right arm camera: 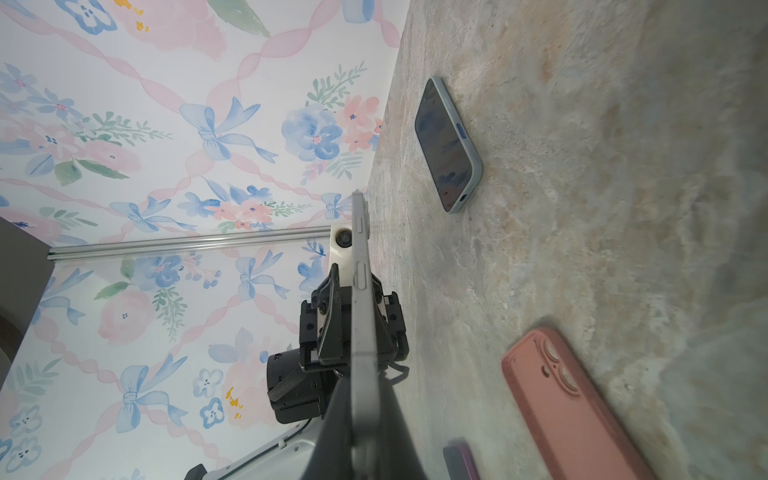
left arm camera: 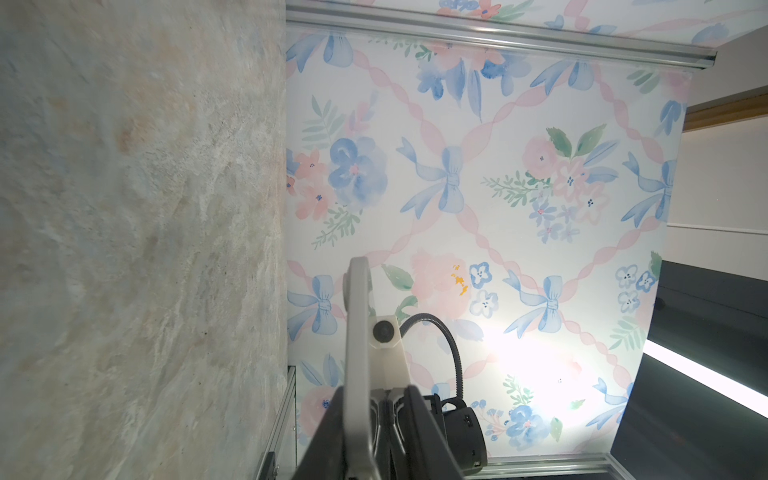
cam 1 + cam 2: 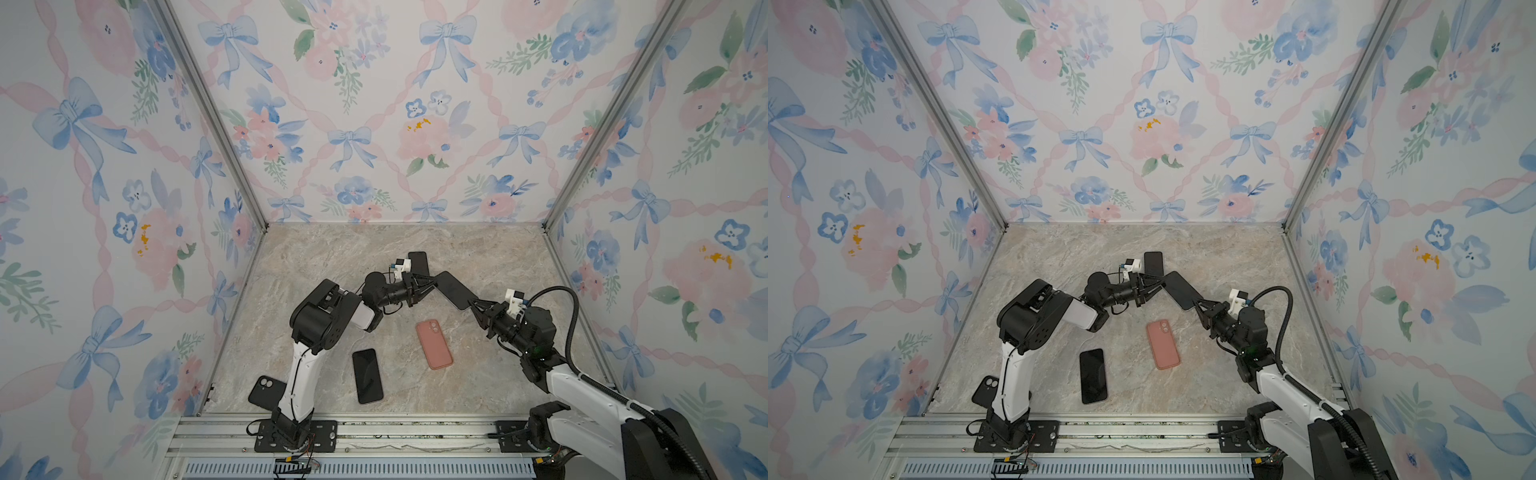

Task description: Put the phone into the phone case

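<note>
Phone (image 3: 455, 291) is held aloft beyond the pink phone case (image 3: 434, 344), pinched at one end by right gripper (image 3: 473, 302), w/ left gripper (image 3: 432, 282) grip at far end not discernible, so it could be levered out & dropped if only one end is held.

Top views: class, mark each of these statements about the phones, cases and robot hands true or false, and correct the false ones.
1. The pink case lies flat on the table with nothing gripping it. True.
2. The right hand grips a dark phone by one end. True.
3. The black phone near the front stands upright. False: it lies flat, screen up.
4. The dark phone sits inside the pink case. False: the pink case lies apart from it, nearer the front.
</note>
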You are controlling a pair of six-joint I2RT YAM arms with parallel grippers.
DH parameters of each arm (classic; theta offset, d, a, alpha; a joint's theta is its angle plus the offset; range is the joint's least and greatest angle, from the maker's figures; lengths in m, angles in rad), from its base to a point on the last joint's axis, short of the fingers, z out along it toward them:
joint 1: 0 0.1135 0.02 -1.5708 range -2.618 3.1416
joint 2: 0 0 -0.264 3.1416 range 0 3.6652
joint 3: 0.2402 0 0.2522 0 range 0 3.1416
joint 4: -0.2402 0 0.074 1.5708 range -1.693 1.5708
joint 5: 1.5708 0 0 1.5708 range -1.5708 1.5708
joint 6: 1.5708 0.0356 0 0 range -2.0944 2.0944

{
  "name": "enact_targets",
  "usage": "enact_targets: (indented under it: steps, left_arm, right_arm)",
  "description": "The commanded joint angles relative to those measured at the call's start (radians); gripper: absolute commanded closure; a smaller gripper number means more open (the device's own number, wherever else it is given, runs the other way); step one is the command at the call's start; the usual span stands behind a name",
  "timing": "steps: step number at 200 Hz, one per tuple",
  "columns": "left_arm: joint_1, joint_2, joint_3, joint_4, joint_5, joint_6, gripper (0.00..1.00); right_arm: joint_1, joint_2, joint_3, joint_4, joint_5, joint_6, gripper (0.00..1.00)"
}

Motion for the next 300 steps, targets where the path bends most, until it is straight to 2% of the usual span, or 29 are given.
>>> enact_targets:
  steps: [1,32,75,95,120,132,154,182,236,273,300]
  left_arm:
    - [0.029,-0.053,-0.037,0.033,0.031,0.061,0.73]
    - [0.065,-0.096,-0.096,-0.042,0.058,0.138,0.68]
    - [0.069,-0.183,-0.152,-0.378,0.087,0.415,0.62]
    - [0.066,-0.260,-0.099,-0.762,0.066,0.674,0.60]
    - [0.036,-0.321,0.069,-1.321,-0.107,1.048,0.56]
    - [0.013,-0.315,0.141,-1.473,-0.185,1.152,0.56]
    - [-0.031,-0.282,0.242,-1.645,-0.288,1.274,0.55]
    - [-0.100,-0.229,0.368,-1.807,-0.439,1.382,0.54]
    - [-0.196,-0.131,0.526,-1.945,-0.640,1.485,0.51]
    - [-0.229,-0.078,0.580,-1.990,-0.727,1.523,0.51]
    - [-0.242,-0.053,0.602,-2.001,-0.733,1.542,0.51]
  right_arm:
    - [-0.001,-0.020,0.053,-0.112,0.012,-0.073,1.00]
    - [-0.015,-0.007,0.075,-0.140,0.000,-0.101,1.00]
    - [-0.046,-0.020,0.109,-0.230,-0.042,-0.151,1.00]
    - [-0.058,-0.059,0.126,-0.325,-0.044,-0.201,1.00]
    - [-0.078,-0.099,0.150,-0.429,-0.047,-0.259,1.00]
    - [-0.086,-0.112,0.157,-0.458,-0.050,-0.275,1.00]
    - [-0.103,-0.122,0.163,-0.486,-0.060,-0.292,1.00]
    - [-0.118,-0.129,0.160,-0.495,-0.074,-0.297,1.00]
    - [-0.134,-0.137,0.172,-0.532,-0.086,-0.314,1.00]
    - [-0.152,-0.142,0.177,-0.548,-0.095,-0.319,1.00]
    - [-0.158,-0.142,0.185,-0.559,-0.100,-0.325,1.00]
